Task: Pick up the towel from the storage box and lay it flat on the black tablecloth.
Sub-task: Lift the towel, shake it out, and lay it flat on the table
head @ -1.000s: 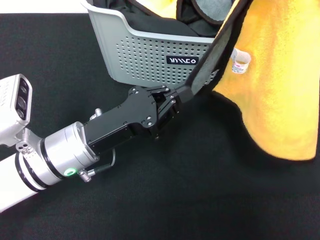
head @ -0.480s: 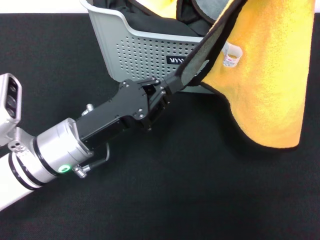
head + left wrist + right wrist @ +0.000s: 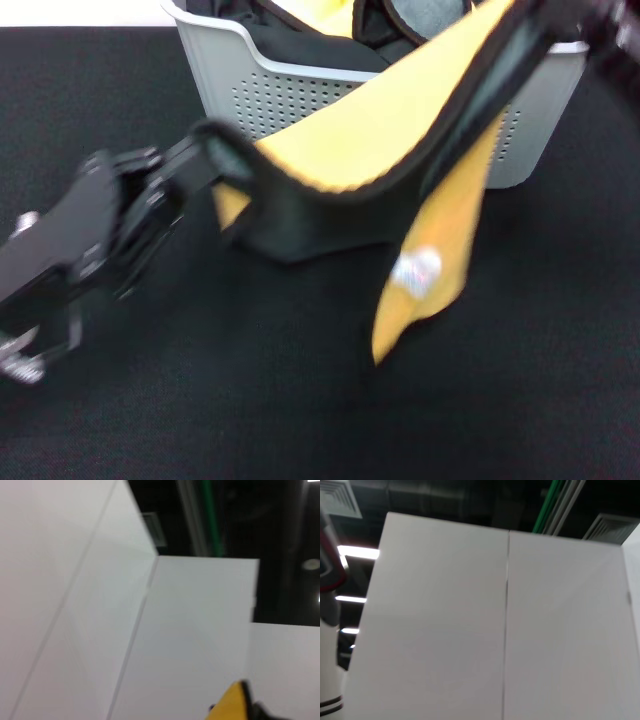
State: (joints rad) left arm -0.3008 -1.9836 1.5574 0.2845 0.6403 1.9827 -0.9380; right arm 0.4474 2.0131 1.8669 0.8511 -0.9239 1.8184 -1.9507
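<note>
The towel [image 3: 370,140], yellow side up with a black edge, sags between my grippers in front of the storage box [image 3: 232,70]. My left gripper [image 3: 188,162] is shut on the towel's left corner, above the black tablecloth [image 3: 300,410]. The towel's other end rises to my right gripper [image 3: 600,22] at the top right edge, which holds it up. A yellow flap with a white tag [image 3: 415,270] hangs down in the middle. The left wrist view shows just a small yellow towel corner [image 3: 231,706] at the bottom, below white panels and a dark ceiling. More cloth lies inside the box.
The storage box stands at the back middle of the tablecloth and its logo is hidden behind the towel. Both wrist views show white panels and a dark ceiling. Black tablecloth stretches in front and to both sides.
My left gripper has pulled its towel corner far to the left, away from the box. The towel, which hung at the right, is now hanging across the box front.
</note>
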